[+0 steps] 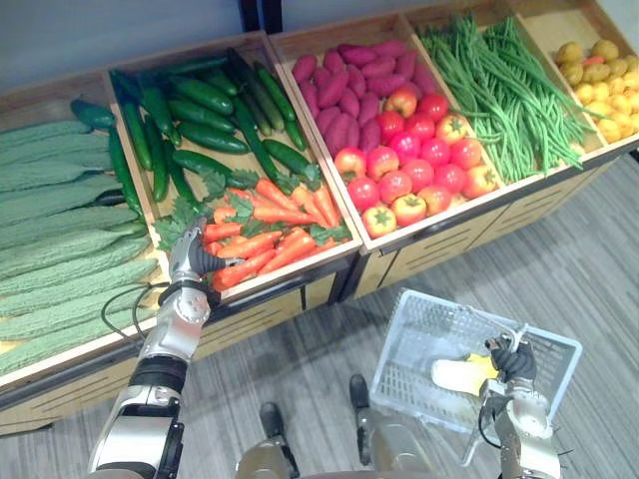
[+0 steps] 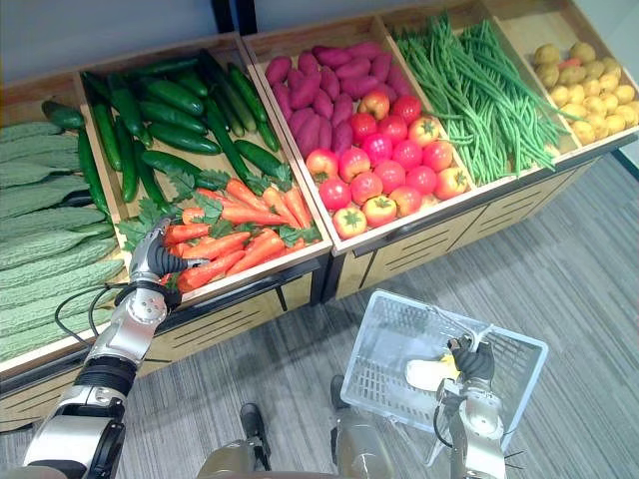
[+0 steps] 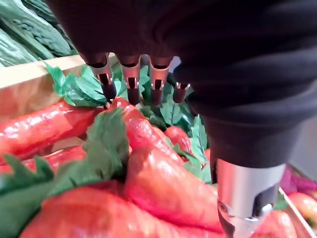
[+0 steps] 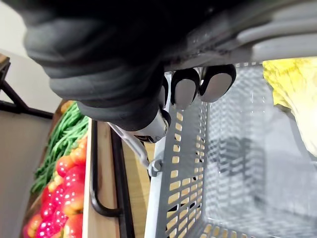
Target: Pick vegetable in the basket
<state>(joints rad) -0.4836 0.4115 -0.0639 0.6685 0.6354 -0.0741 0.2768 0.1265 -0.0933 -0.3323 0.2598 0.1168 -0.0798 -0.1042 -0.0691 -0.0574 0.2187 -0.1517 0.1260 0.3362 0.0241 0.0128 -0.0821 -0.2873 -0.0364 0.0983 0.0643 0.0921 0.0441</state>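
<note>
Orange carrots [image 1: 265, 235] with green tops fill the front of a wooden bin. My left hand [image 1: 188, 261] rests on the pile's front left corner. In the left wrist view its fingers [image 3: 130, 82] reach out straight over the leaves, with a carrot [image 3: 163, 183] lying between them and the thumb [image 3: 245, 198]; the hand is open. Low on the right, my right hand [image 1: 511, 361] is shut on the handle [image 4: 277, 29] of a white plastic basket [image 1: 419, 329] hanging above the floor. A pale yellow vegetable [image 1: 461, 375] lies inside the basket.
The sloped stand holds bitter gourds [image 1: 50, 230] at far left, cucumbers [image 1: 190, 110] behind the carrots, then purple sweet potatoes [image 1: 344, 85], tomatoes [image 1: 414, 165], green beans [image 1: 499, 85] and yellow potatoes [image 1: 599, 85]. Grey plank floor [image 1: 559, 269] lies in front.
</note>
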